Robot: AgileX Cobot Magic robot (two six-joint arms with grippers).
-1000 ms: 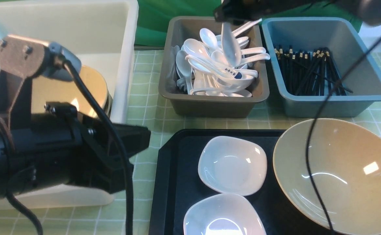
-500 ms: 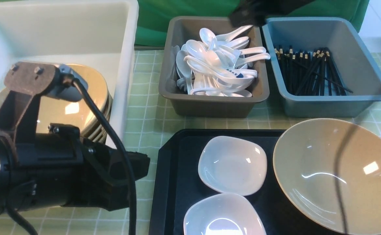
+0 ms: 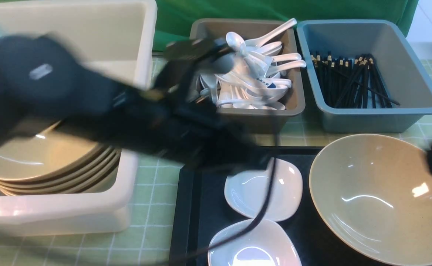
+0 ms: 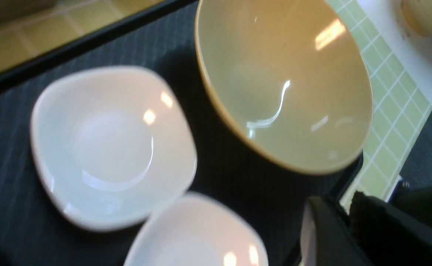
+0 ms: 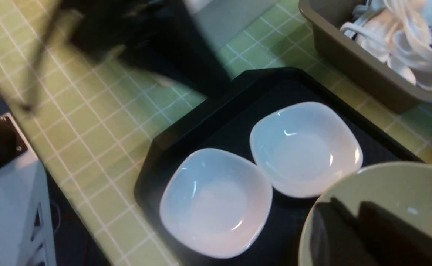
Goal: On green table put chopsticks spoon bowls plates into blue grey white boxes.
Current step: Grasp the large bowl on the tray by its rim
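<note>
Poising left claw point(image 4: 340, 207) near the plates point(image 3: 286, 192) on the tray point(image 3: 201, 207) and right claw point(image 5: 349, 212) by the bowl point(image 3: 378, 199), likely for boxing; both are nearly shut.

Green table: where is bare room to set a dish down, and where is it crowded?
Bare: the green table strip between white box and black tray, and the narrower strip between tray and grey box. Crowded: the tray, filled by two plates and a bowl.
</note>
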